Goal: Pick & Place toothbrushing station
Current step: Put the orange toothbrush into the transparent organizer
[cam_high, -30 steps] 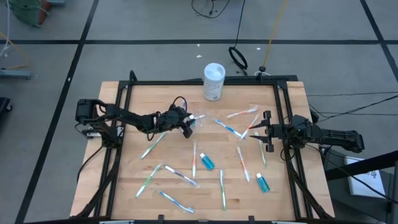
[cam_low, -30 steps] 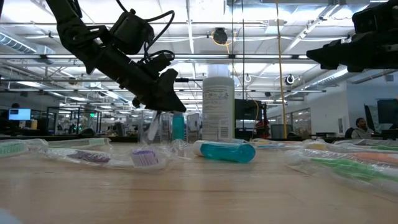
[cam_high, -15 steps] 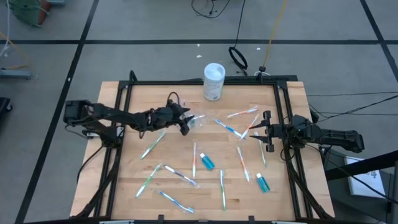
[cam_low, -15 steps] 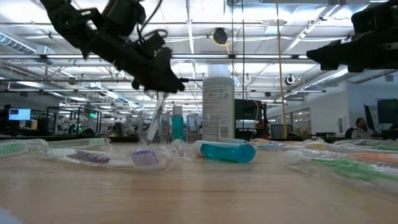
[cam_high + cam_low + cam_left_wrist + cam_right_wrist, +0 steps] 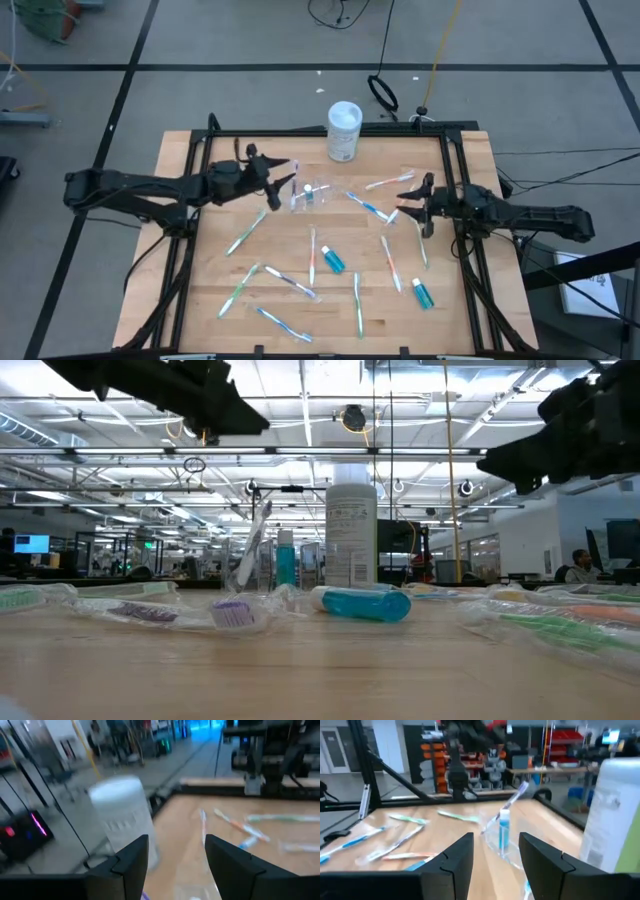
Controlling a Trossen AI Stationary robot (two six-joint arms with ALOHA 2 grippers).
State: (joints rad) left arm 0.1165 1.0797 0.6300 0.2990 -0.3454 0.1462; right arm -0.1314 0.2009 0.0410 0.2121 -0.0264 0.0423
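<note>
The small clear cup (image 5: 307, 195) stood upright on the counter (image 5: 210, 290), just inside the 12 o'clock half, at about 7 o'clock from the tall white container (image 5: 344, 130). It held a blue toothpaste tube (image 5: 504, 832) standing on end and a purple-headed toothbrush (image 5: 512, 800) leaning out over the rim, head up; in the low view the brush (image 5: 250, 545) slanted up and to the right beside the tube (image 5: 286, 560).

The white container stood closed at the counter's 12 o'clock edge, apart from the cup.

The counter was pale wood in a black frame. Wrapped toothbrushes lay scattered flat on it, long axes in every direction: one green (image 5: 243, 232) ran from 1 to 7 o'clock at the left, one (image 5: 358, 304) lay nearly 12 to 6 near the 6 o'clock edge, and one (image 5: 389, 181) ran roughly 2 to 8 near the right arm. Two more blue tubes lay flat, one at centre (image 5: 332, 260) and one toward 4 o'clock (image 5: 423, 293). Beyond lay grey floor with black tape lines and cables; the low view showed a large hall with ceiling lights.

The left claw (image 5: 272, 180) hovered at 9 o'clock of the cup, fingers half open and empty. The right claw (image 5: 424, 205) hung toward 3 o'clock, fingers parted, holding nothing.
</note>
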